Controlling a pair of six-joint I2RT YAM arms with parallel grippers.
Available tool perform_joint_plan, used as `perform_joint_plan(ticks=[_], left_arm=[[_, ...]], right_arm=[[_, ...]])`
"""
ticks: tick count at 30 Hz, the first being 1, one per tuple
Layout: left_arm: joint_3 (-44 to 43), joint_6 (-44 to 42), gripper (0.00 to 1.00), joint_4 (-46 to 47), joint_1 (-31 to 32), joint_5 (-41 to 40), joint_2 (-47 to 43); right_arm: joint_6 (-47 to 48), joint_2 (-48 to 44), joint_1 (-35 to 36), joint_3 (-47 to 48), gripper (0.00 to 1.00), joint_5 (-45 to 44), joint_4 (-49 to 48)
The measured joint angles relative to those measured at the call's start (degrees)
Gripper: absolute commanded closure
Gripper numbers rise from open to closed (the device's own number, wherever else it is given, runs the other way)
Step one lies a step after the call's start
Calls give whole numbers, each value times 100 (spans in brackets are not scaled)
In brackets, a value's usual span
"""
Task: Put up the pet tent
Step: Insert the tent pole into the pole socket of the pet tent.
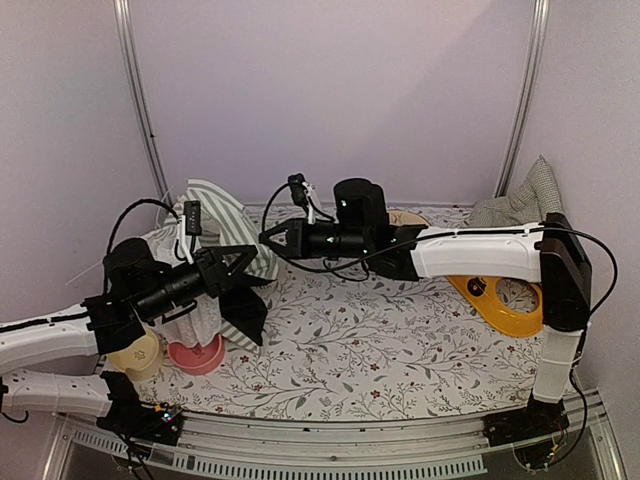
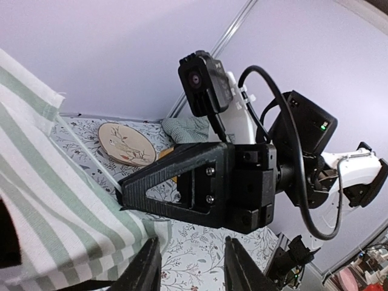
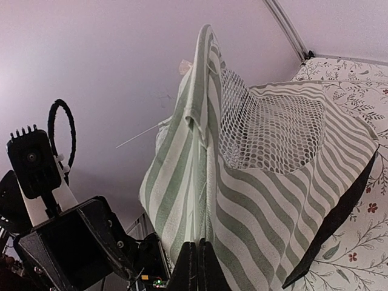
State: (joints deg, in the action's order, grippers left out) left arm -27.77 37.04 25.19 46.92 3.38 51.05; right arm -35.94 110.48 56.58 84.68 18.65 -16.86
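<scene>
The pet tent [image 1: 218, 212] stands half raised at the left back part of the table [image 1: 400, 350], and its long side seems to run from the back wall toward the near edge. The right gripper [image 3: 197, 257] reaches across from the right and is clenched on a striped fold near the mesh window [image 3: 267, 130]. The left gripper [image 2: 193, 270] is released and holds nothing; the cloth lies just beside it, so this arm is nearer. Free room is to the right, while a pink bowl [image 1: 197, 355] sits near the tent on the near side.
</scene>
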Motion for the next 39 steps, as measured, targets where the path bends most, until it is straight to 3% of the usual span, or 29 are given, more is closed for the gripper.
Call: perform_joint_plan(ticks=[8,21,33,39], left_arm=[[-898,-118,55,-1738,-140,-540,179],[-2146,-935,47,-3626,-168,-1134,986],[-2599,-2430,50,-4422,-173,-774,1255],[-2618,-2946,60,-4485,-175,-745,1305]], right_arm=[[22,103,-35,13,100,55,11],[125,127,-35,195,100,138,188],[155,232,-33,461,100,170,376],[216,236,-26,494,100,166,483]])
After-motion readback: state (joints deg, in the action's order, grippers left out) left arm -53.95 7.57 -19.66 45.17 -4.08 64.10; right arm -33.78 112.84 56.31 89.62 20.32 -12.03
